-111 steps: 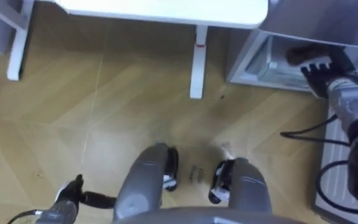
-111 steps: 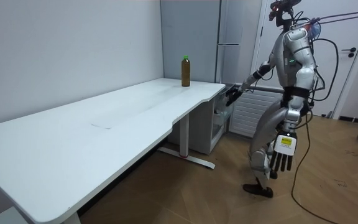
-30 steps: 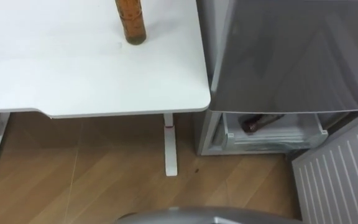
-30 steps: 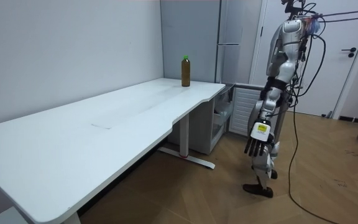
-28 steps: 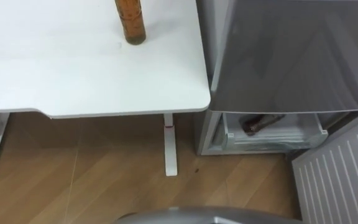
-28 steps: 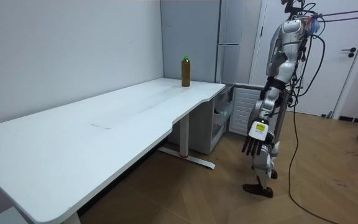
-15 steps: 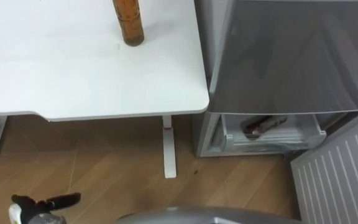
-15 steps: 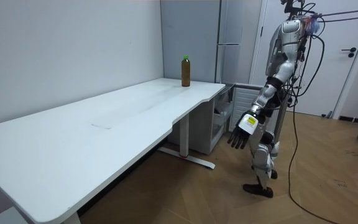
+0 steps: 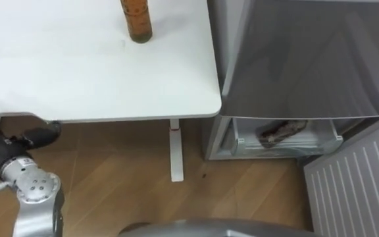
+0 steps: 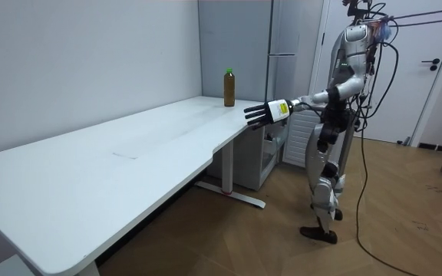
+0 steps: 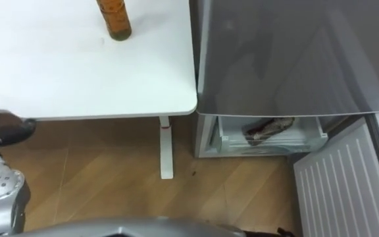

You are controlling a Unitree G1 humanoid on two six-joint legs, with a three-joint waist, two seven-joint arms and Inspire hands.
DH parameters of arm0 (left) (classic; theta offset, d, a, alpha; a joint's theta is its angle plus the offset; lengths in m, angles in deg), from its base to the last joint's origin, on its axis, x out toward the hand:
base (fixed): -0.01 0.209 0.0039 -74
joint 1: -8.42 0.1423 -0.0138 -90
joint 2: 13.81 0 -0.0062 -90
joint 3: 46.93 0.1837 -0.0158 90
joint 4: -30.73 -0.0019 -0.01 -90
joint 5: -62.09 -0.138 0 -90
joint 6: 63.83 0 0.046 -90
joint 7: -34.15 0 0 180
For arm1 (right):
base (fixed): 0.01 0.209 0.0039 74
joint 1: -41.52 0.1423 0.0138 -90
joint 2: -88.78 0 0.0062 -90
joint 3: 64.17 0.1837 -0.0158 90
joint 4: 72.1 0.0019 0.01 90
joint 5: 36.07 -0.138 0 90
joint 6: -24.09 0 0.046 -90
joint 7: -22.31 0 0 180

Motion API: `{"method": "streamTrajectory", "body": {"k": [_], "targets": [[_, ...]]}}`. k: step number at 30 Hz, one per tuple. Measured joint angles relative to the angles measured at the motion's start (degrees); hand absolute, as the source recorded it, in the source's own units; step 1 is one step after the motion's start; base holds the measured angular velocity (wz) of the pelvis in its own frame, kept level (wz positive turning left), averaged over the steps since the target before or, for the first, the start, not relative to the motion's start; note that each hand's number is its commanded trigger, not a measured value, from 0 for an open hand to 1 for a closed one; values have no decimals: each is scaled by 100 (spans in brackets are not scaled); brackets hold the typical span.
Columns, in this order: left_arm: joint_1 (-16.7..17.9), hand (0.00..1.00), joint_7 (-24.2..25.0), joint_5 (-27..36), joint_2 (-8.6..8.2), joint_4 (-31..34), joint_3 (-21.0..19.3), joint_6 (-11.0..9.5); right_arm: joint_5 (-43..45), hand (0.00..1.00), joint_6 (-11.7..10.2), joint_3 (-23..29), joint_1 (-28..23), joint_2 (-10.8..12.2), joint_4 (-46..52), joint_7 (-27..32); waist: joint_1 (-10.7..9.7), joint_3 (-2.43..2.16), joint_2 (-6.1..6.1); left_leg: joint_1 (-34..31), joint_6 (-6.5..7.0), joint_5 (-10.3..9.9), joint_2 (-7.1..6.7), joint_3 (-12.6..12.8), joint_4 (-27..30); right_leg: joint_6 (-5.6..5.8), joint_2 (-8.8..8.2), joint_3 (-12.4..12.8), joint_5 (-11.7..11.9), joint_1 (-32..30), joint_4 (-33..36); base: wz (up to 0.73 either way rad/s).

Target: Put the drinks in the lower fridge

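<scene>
On the white bench a rigid, smooth bottle is stood, likely best gripped mid-body; the left robot hand is held released.

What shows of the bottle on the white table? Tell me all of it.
The bottle is slim and tall, plastic by its look, full of a brown drink, with a green cap on top. It stands upright on the white table, toward the end that lies beside the grey fridge. It touches the tabletop and nothing else. The robot's left hand is held out with straight fingers at the table's near edge, well apart from it. The eye views show its lower part, which looks ribbed.
</scene>
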Motion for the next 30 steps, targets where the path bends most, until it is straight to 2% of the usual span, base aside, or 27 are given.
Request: {"method": "streamTrajectory", "body": {"k": [1, 2, 4, 5, 7, 9, 11, 14, 20, 22, 26, 30], "targets": [[-43, 0, 82, 52, 27, 439, 132, -74, 0, 0, -1, -13, 62, -24, -57, -27, -5, 3, 3, -1, 0, 0, 5, -3, 6, -2, 4, -3, 9, 2, 2, 5], [-103, 0, 141, 109, 47, 596, 185, -176, -1, 0, -2, -12, 70, -31, -76, -43, -4, 4, 15, 1, 0, 0, 5, -1, 7, -2, 5, -2, 10, 5, 3, -5], [-402, 0, 438, 283, 142, 756, 471, -526, -1, 0, -12, -4, 112, -26, -66, -102, -32, -2, 88, 14, 3, 3, 4, 46, -32, -1, 7, 17, 10, 6, 2, -13], [-443, 0, 534, 304, 142, 757, 530, -554, -2, 0, -32, 3, 116, -29, -53, -108, -46, -7, 111, 22, 3, 3, 5, 66, -44, -1, 8, 34, 10, 5, 1, -21], [-481, 0, 902, 356, 137, 756, 745, -562, -2, 0, -115, 5, 114, -64, -43, -106, -156, -17, 220, 101, -1, 5, 8, 141, -117, -1, 23, 143, 9, 5, 2, -21], [-487, 0, 1147, 371, 132, 756, 849, -562, -30, 0, -123, 16, 90, -64, -43, -110, -204, -25, 247, 114, -12, 13, 15, 144, -125, -2, 38, 178, 9, -21, 2, -15], [-475, 0, 1399, 458, 96, 750, 858, -560, -123, 0, -123, 32, 76, -60, -53, -160, -204, -22, 217, 122, -25, 22, 34, 152, -121, -11, 68, 287, 15, -82, 7, -23], [-471, 0, 1596, 562, 90, 750, 870, -555, -140, 0, -112, 2, 76, -52, -86, -167, -222, -24, 155, 122, -26, 22, 35, 133, -105, -20, 72, 298, 20, -88, 3, -8], [-471, 0, 1786, 712, 82, 750, 866, -488, -129, 0, -11, -1, 86, 10, -77, -168, -236, -22, 87, 137, -26, 22, 32, 126, -104, -22, 69, 304, 21, -82, 8, 0], [-471, 0, 1798, 738, 82, 750, 864, -414, -134, 0, 10, 0, 98, 12, -83, -169, -241, -19, 82, 168, -25, 22, 31, 120, -108, -24, 69, 305, 23, -52, 12, 0], [-471, 0, 1747, 792, 76, 643, 870, -407, -146, 0, 43, 1, 128, 15, -82, -161, -337, 2, 72, 193, -25, 18, 32, 72, -136, -24, 79, 287, 23, 9, 13, 4], [-472, 0, 1697, 869, 76, 527, 869, -390, -151, 0, 94, 2, 127, 15, -57, -154, -383, -2, 87, 194, -29, 20, 53, 72, -174, -43, 104, 292, 35, 2, 13, 0]]}}
